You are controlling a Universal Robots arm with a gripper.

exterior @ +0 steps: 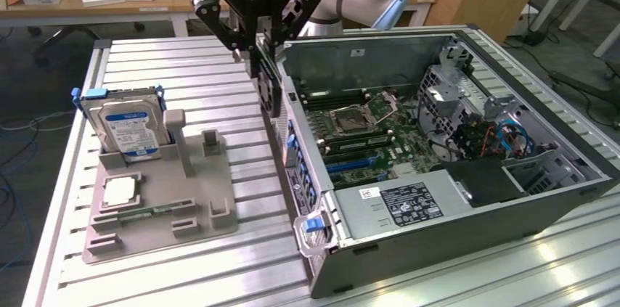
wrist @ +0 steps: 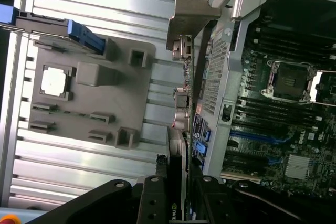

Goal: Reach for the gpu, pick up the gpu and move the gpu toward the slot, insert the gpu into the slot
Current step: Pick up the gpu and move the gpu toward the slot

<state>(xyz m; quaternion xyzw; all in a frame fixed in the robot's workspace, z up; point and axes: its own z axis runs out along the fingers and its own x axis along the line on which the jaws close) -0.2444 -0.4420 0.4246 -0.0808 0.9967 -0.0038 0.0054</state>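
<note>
My gripper [exterior: 261,51] is shut on the gpu [exterior: 272,82], which hangs on edge below the fingers, directly over the open computer case's wall that faces the grey fixture. In the wrist view the gpu [wrist: 182,106] shows edge-on, its silver end bracket [wrist: 192,9] farthest from my fingers [wrist: 153,195]. The slot [exterior: 353,165] is one of the blue connector strips on the green motherboard [exterior: 388,136], inside the case below and to the exterior view's right of the card. The card is apart from the motherboard.
A grey fixture [exterior: 160,209] on the slatted table carries an upright silver-blue hard drive [exterior: 124,124], a CPU chip [exterior: 118,191] and a memory stick [exterior: 147,212]. The case [exterior: 455,249] holds a CPU socket [exterior: 349,120], a power supply [exterior: 407,202] and cables [exterior: 494,136].
</note>
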